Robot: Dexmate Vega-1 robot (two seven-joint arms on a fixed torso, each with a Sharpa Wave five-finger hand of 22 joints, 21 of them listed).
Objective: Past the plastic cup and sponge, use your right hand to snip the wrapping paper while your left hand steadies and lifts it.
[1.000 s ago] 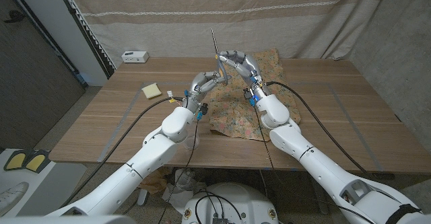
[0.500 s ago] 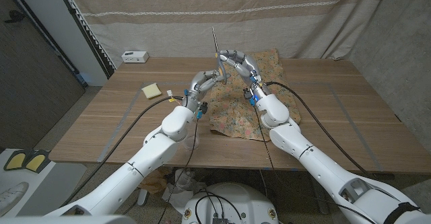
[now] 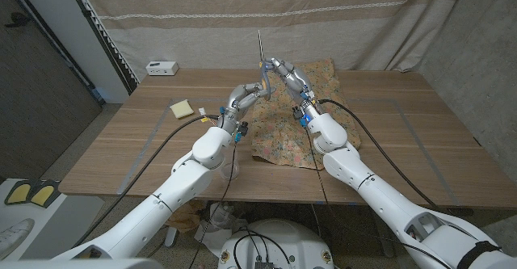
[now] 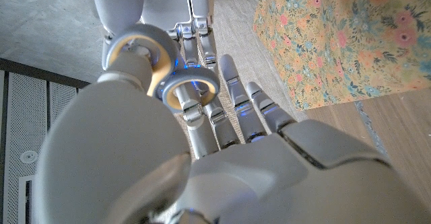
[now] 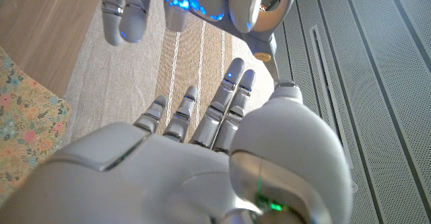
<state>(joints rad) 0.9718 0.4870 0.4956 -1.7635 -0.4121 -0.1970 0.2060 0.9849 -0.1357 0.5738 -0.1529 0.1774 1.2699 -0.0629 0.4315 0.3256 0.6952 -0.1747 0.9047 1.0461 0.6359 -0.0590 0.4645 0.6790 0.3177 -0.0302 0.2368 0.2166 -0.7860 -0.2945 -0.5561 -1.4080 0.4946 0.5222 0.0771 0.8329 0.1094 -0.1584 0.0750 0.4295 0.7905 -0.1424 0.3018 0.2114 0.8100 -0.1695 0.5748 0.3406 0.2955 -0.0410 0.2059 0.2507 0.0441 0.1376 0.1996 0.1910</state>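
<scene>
Over the middle of the wooden counter (image 3: 121, 152) in the head view, the two robot hands are meeting above the far edge of the wrapping paper (image 3: 284, 136), a crumpled sheet printed with small pink, blue and orange flowers on a mustard-yellow ground, lying right of centre and running back toward the curtain. No brand, label or readable writing is showing on the paper or on anything else on the counter. The left robot hand is holding a pair of scissors (image 3: 262, 59), with one thin blade pointing straight up against the curtain (image 3: 266, 10) and the handle loops sitting among its fingers. The right robot hand is raised just beside it, fingers opening near the scissors. From the left wrist view the left robot hand (image 4: 222, 136) is reaching with straight fingers toward the other hand's rounded knuckles, and the floral paper (image 4: 337, 35) is lying on the counter below those fingers, not touching them. A yellow sponge (image 3: 181, 108) is lying well apart on the left part of the counter, and a small white box (image 3: 162, 67) is sitting at the far left corner.
</scene>
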